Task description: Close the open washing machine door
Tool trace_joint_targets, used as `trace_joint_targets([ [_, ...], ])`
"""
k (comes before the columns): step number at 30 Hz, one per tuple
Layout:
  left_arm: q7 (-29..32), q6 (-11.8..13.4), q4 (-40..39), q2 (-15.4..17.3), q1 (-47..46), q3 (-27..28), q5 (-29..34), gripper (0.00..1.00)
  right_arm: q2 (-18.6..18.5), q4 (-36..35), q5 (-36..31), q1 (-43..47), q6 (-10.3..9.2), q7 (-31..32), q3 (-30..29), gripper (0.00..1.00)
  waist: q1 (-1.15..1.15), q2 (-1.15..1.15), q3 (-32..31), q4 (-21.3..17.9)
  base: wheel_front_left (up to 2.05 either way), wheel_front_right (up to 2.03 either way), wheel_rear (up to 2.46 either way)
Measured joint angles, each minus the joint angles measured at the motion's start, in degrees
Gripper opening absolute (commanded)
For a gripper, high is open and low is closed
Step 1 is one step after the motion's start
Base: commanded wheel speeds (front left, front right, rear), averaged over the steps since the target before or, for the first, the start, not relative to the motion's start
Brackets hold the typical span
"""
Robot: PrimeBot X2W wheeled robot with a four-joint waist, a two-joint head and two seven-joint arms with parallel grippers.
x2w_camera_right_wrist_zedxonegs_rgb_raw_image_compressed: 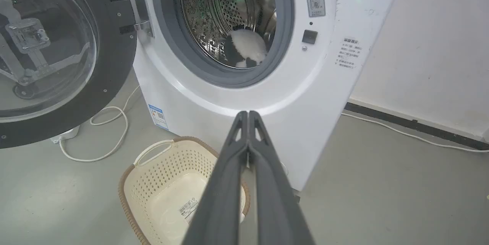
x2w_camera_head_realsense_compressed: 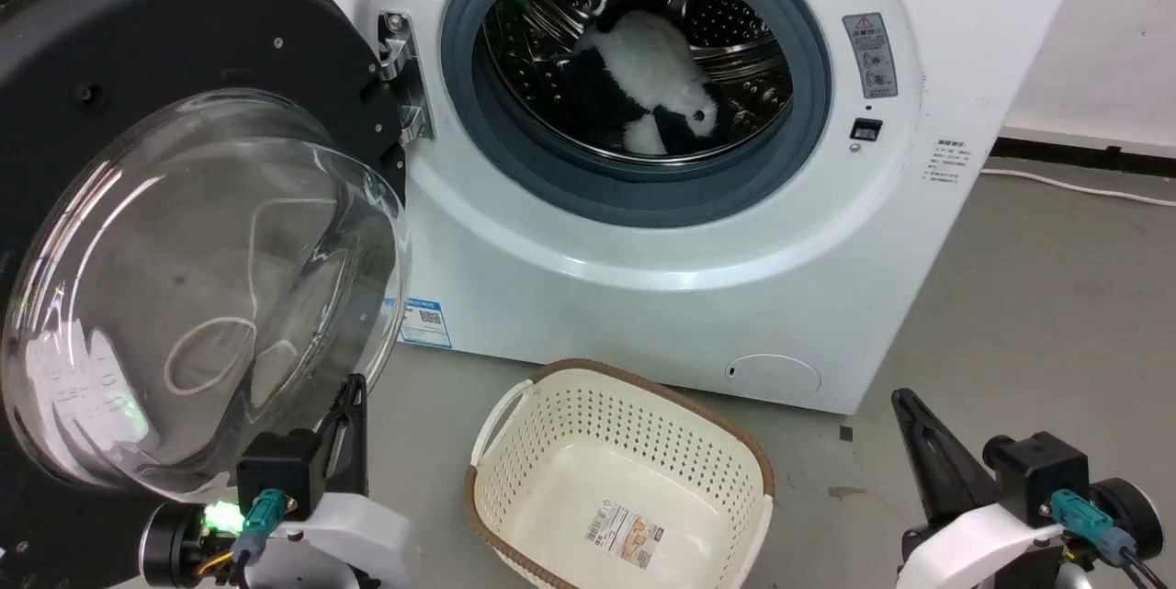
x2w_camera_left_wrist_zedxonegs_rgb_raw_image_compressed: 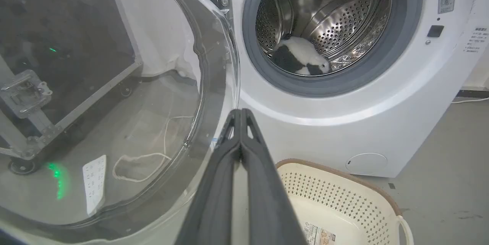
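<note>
Grey floor [x2w_camera_head_realsense_compressed: 1029, 313], pale wall [x2w_camera_right_wrist_zedxonegs_rgb_raw_image_compressed: 420, 46].

- Left gripper [x2w_camera_left_wrist_zedxonegs_rgb_raw_image_compressed: 241, 112]: fingers pressed together, tips just beside the door's glass bowl at its 4 o'clock. Contact cannot be told.
- Right gripper [x2w_camera_right_wrist_zedxonegs_rgb_raw_image_compressed: 248, 113]: fingers pressed together, holding nothing, at 3 o'clock of the basket [x2w_camera_head_realsense_compressed: 514, 398].
- Washing machine door [x2w_camera_head_realsense_compressed: 184, 56]: swung wide open on its hinge [x2w_camera_head_realsense_compressed: 400, 65], at 9 o'clock of the drum opening [x2w_camera_head_realsense_compressed: 634, 185].
- Plush toy [x2w_camera_head_realsense_compressed: 654, 74]: black and white, inside the drum.
- Basket: cream, on the floor at 6 o'clock of the washing machine [x2w_camera_head_realsense_compressed: 643, 295].

washing machine door [x2w_camera_head_realsense_compressed: 202, 231] cut off left, warning label [x2w_camera_head_realsense_compressed: 869, 56] unreadable
</note>
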Motion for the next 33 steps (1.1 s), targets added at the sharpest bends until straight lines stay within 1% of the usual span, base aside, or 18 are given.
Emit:
trace_joint_targets([
  [33,0.0,0.0,0.0,0.0,0.0,0.0,0.0,0.0,0.0,0.0,0.0,0.0,0.0,0.0,0.0,0.0,0.0,0.0,0.0,0.0,0.0,0.0,0.0],
])
